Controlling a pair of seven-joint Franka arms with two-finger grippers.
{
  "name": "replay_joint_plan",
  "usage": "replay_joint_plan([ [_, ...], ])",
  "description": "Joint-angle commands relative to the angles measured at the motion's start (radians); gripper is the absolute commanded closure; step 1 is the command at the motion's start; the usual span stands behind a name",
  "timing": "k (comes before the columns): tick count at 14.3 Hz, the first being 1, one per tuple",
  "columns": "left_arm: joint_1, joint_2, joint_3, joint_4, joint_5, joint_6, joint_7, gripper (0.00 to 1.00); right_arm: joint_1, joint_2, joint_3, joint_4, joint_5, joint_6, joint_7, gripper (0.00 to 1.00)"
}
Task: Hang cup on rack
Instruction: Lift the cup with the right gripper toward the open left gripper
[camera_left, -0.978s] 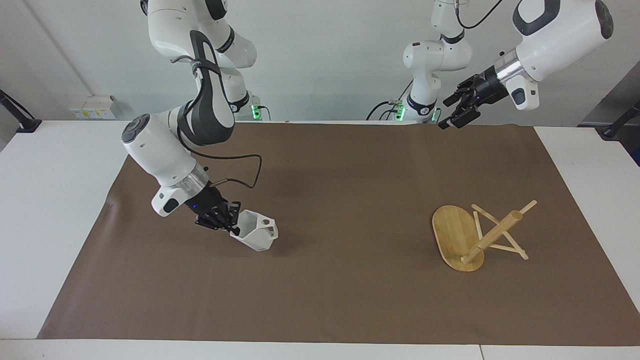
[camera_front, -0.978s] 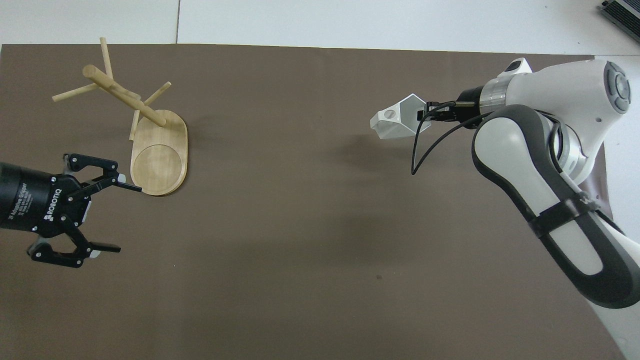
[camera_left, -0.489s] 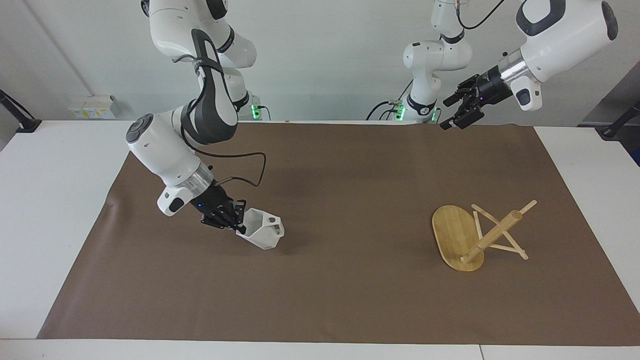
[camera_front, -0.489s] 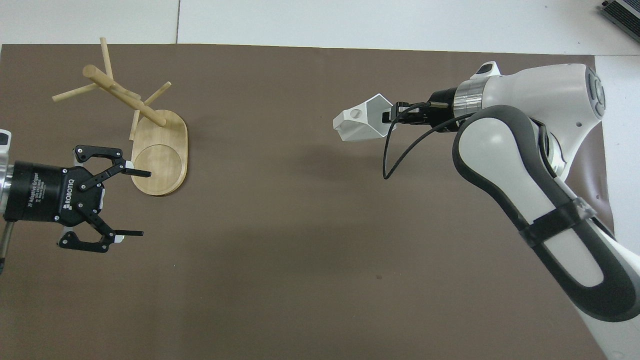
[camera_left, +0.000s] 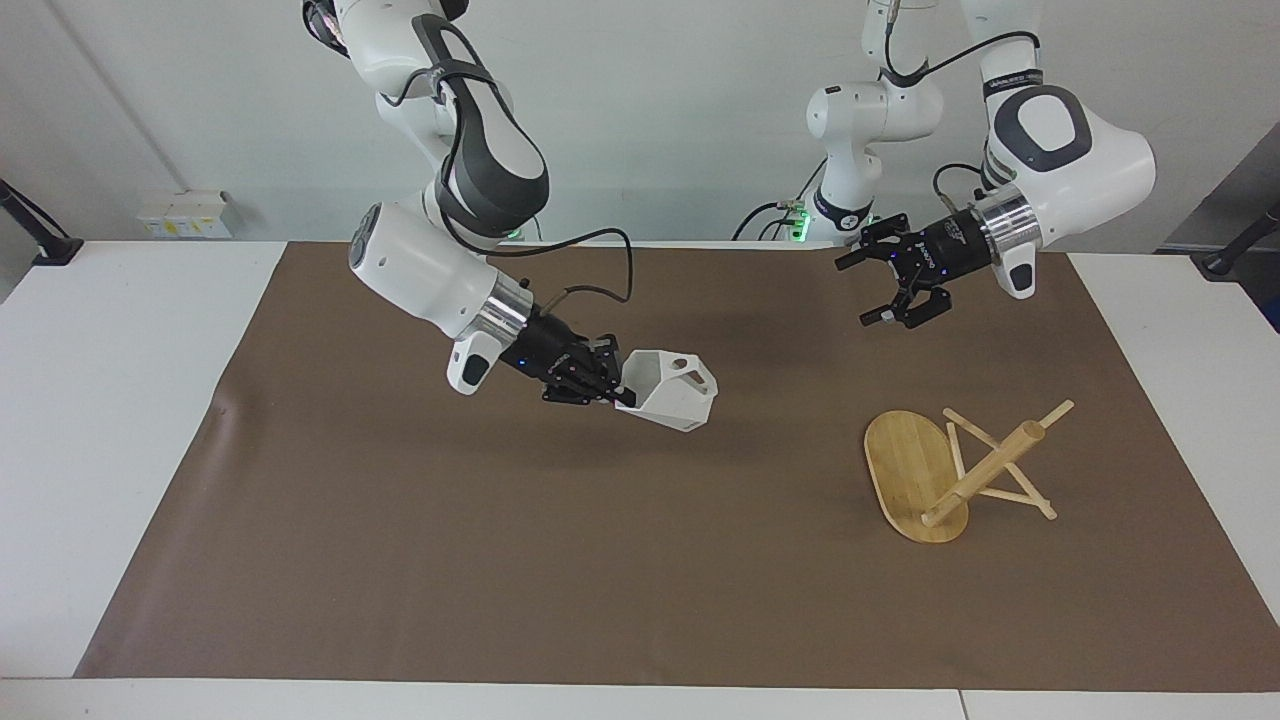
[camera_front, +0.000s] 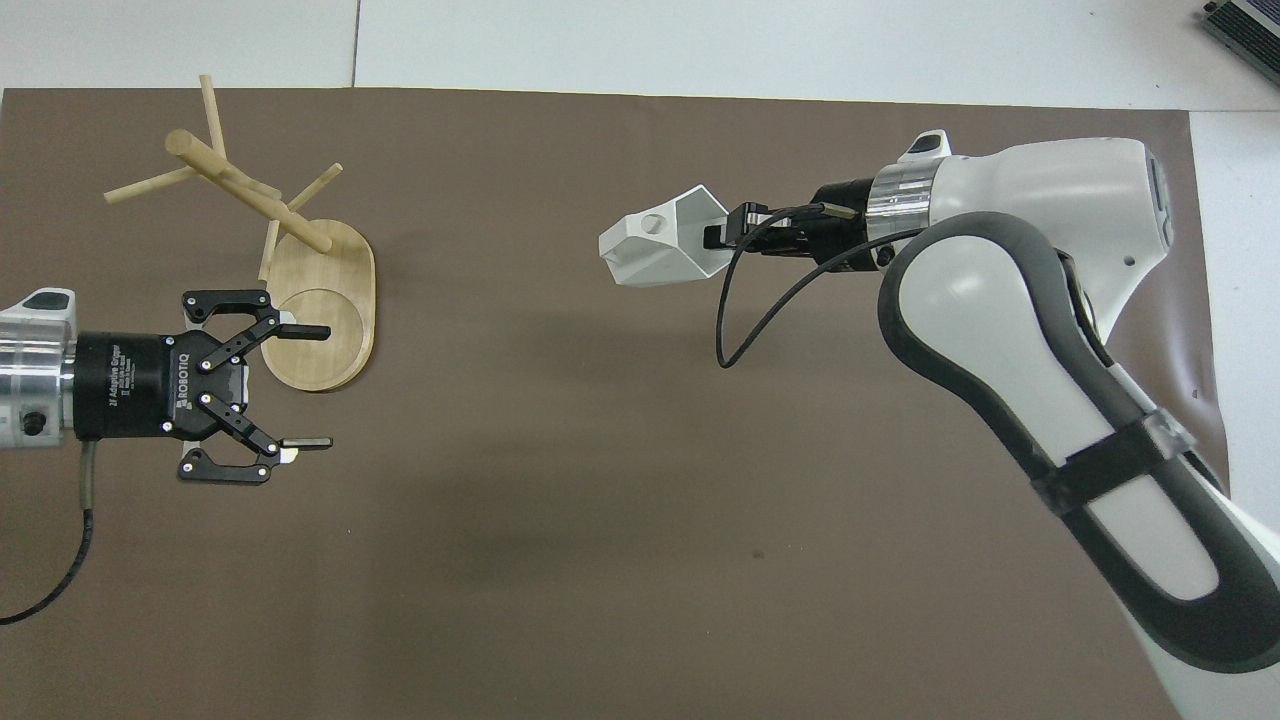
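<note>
The white faceted cup (camera_left: 670, 402) (camera_front: 660, 245) hangs in the air over the brown mat, tilted on its side. My right gripper (camera_left: 618, 392) (camera_front: 715, 235) is shut on the cup's rim wall. The bamboo rack (camera_left: 985, 470) (camera_front: 250, 195) stands upright toward the left arm's end of the table, its oval base (camera_left: 905, 465) (camera_front: 320, 320) flat on the mat and its pegs up in the air. My left gripper (camera_left: 860, 290) (camera_front: 325, 387) hangs open and empty over the mat beside the rack's base.
The brown mat (camera_left: 640, 560) (camera_front: 600, 500) covers most of the white table (camera_left: 120, 420). A black cable (camera_front: 735, 320) loops from the right wrist near the cup.
The right gripper has lifted the cup and carried it toward the rack's end of the table. The left gripper has come down and swung in over the mat near the rack's base.
</note>
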Motion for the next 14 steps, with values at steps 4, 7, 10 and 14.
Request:
replay_joint_plan([
  [4,-0.064,-0.022,0.006,-0.073,-0.195,0.173,0.008,0.0,0.018,0.022,0.128,0.01,0.024,0.15,0.093,1.0],
  [7,-0.081,-0.011,0.007,-0.07,-0.229,0.193,0.075,0.0,0.036,0.022,0.161,0.012,0.012,0.162,0.116,1.0],
  [10,-0.076,0.001,0.007,-0.061,-0.232,0.219,0.104,0.0,0.038,0.017,0.192,0.01,0.006,0.142,0.116,1.0],
  [14,-0.096,0.012,0.006,-0.061,-0.23,0.228,0.155,0.0,0.04,0.016,0.226,0.01,-0.054,0.127,0.121,1.0],
])
